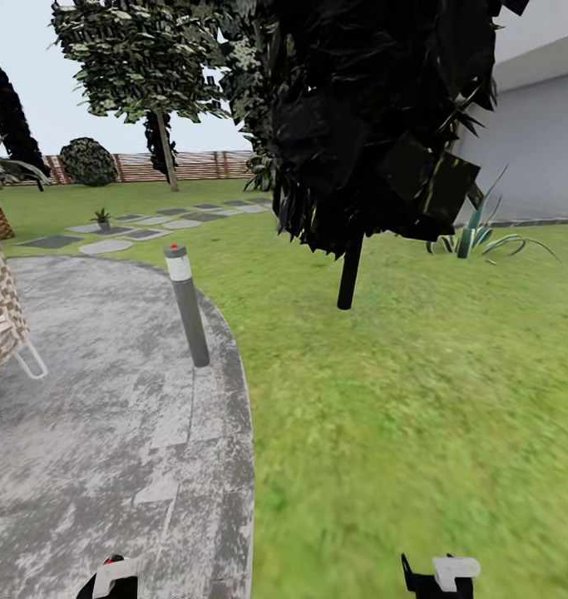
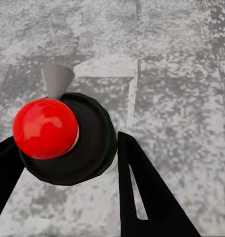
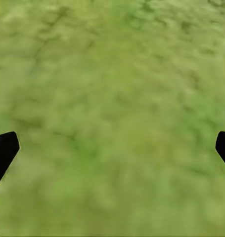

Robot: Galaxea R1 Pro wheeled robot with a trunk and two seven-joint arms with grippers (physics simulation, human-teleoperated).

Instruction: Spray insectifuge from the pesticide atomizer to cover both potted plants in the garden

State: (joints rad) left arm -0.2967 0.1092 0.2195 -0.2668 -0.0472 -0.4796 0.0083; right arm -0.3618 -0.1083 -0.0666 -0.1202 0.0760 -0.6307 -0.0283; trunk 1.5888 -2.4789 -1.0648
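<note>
In the left wrist view my left gripper [image 2: 63, 148] is shut on a dark round-bodied object with a glossy red ball on top and a grey cone nozzle. It looks like the pesticide atomizer [image 2: 67, 143] seen end-on, held over the grey stone patio [image 2: 171, 64]. In the head view the left gripper [image 1: 113, 576] is at the bottom edge above the patio [image 1: 92, 433]. My right gripper [image 3: 112, 148] is open over bare lawn and appears at the bottom right [image 1: 450, 574]. One potted plant [image 1: 101, 218] stands far off by the stepping stones. The second potted plant is out of view.
A grey bollard lamp [image 1: 188, 304] with a red dot stands at the patio's rim. A dark tree with a thin trunk [image 1: 348, 279] rises ahead on the lawn, with a striped agave [image 1: 475, 237] beyond. A wicker chair [image 1: 1, 308] sits at the left. A wooden fence [image 1: 192, 165] closes the back.
</note>
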